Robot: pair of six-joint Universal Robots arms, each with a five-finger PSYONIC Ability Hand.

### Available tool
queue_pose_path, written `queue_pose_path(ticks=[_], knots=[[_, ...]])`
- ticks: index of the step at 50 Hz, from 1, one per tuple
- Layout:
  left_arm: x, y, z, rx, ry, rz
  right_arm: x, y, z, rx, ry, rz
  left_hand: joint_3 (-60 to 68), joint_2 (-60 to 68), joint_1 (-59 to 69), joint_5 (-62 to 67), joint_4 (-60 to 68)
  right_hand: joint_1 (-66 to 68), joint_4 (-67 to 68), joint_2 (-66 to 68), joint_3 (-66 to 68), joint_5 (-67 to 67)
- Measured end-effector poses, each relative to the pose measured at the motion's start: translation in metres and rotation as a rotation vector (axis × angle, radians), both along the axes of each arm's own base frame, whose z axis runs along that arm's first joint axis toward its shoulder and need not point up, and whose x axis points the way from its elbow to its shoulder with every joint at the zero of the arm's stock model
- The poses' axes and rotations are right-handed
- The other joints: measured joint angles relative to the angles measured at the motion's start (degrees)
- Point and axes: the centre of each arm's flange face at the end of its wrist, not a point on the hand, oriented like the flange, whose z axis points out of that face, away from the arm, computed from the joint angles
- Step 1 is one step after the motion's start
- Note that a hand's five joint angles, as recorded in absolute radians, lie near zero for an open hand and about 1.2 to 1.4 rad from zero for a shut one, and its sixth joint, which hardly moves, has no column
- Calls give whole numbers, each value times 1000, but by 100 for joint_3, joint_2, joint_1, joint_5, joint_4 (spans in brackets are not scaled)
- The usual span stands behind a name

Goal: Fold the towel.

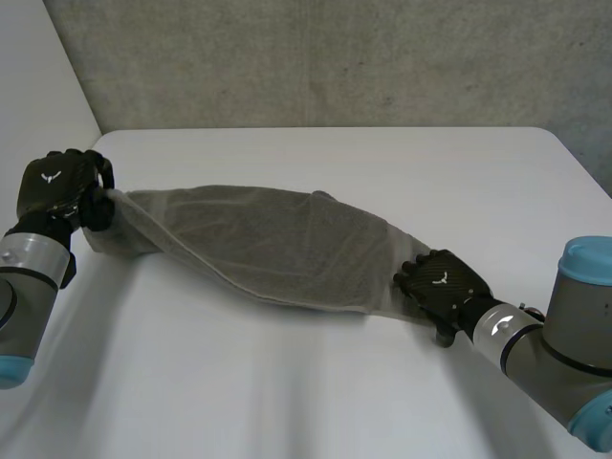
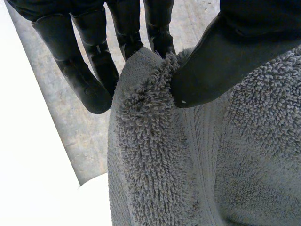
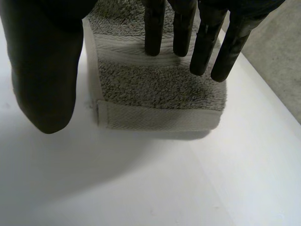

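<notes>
Amid bare counter (image 1: 287,392), the grey towel (image 1: 277,244) spans from the left robot hand (image 1: 62,186) pinching one edge to the straight-fingered right robot hand (image 1: 442,282) on its opposite hem.

Grey looped-pile towel (image 1: 268,244) with a paler plain band (image 3: 160,117), centre frame; black left hand (image 1: 59,186), upper left, and black right hand (image 1: 451,290), lower right, each bearing a white emblem (image 1: 441,280); grey arms (image 1: 535,339), light-blue caps (image 1: 585,258); white table (image 1: 287,382); mottled grey wall (image 1: 335,57).
</notes>
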Motion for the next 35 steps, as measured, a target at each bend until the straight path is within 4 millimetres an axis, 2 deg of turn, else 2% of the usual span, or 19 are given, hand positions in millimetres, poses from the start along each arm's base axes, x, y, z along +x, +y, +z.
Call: queue_pose_path(ticks=[6, 15, 35], knots=[[0, 0, -1, 4, -1, 0, 3, -4, -6, -5, -6, 3, 0, 0, 0, 0, 0, 494, 573, 567, 560, 457], [0, 0, -2, 6, 0, 1, 5, -11, -10, -41, -21, 0, 0, 0, 0, 0, 0, 1108, 1087, 1128, 1101, 465], [-1, 1, -3, 10, -2, -4, 9, -21, -13, -60, -21, 4, 0, 0, 0, 0, 0, 1211, 1214, 1212, 1210, 465]])
